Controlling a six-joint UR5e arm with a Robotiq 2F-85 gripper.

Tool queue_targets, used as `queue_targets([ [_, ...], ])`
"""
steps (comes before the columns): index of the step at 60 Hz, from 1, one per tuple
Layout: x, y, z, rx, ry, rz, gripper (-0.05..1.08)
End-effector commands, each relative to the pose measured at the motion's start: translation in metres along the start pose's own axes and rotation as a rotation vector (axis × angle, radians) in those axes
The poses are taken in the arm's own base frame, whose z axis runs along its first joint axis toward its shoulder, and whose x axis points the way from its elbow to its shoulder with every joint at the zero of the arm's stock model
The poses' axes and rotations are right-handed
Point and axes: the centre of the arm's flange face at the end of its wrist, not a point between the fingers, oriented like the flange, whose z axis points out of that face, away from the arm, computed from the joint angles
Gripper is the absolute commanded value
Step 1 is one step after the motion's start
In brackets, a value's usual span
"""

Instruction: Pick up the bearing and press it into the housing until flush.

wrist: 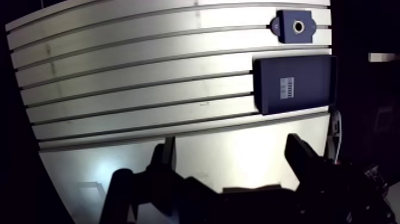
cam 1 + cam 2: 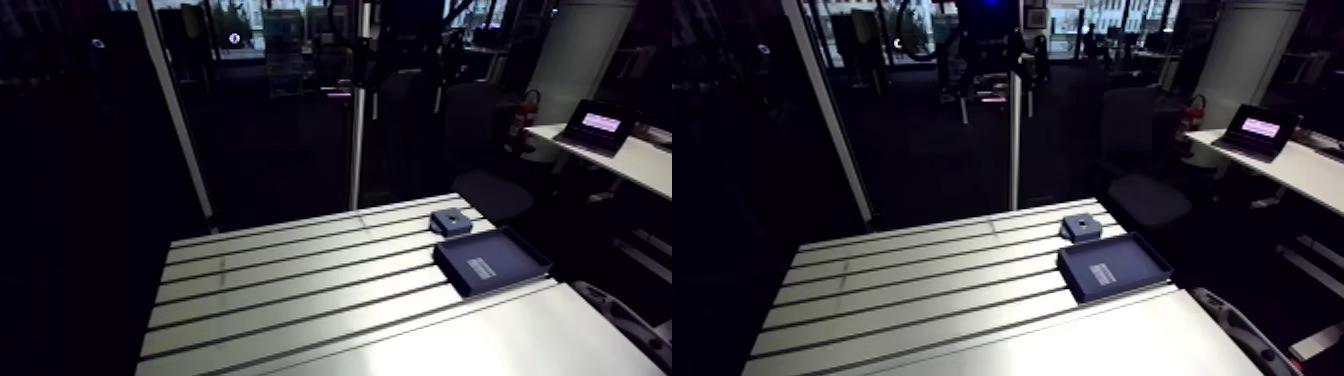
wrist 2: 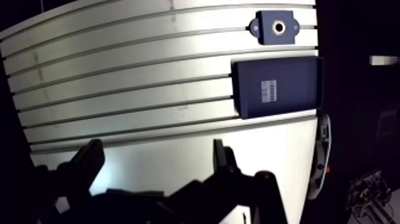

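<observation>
Tool [image 1: 232,146] gaping; tray [image 1: 315,74] label [image 1: 286,90] unreadable.

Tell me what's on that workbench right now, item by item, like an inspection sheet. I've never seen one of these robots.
surface: slotted aluminium table, brightly lit under the claw.
job's things: small blue housing block with a round hole, near a table corner; the bearing cannot be made out.
clutter: a dark blue tray lies beside the housing block, apart from it, with a pale striped patch inside.
grippers: claw open, nothing between its fingers, hanging over bare table, well short of the tray.
cables: nothing seen.
surroundings: an office, with chairs and a laptop on a desk.
</observation>
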Motion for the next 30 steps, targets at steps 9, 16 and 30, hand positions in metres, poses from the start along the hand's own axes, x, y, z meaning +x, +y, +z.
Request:
queue_targets([
  [9, -0.046, -0.018, -0.016, 0.013, 0.031, 0.056, 0.01],
  [16, -0.047, -0.018, -0.025, 0.009, 0.054, 0.056, 0.01],
  [30, -0.043, -0.020, -0.026, 0.013, 0.059, 0.053, 0.01],
])
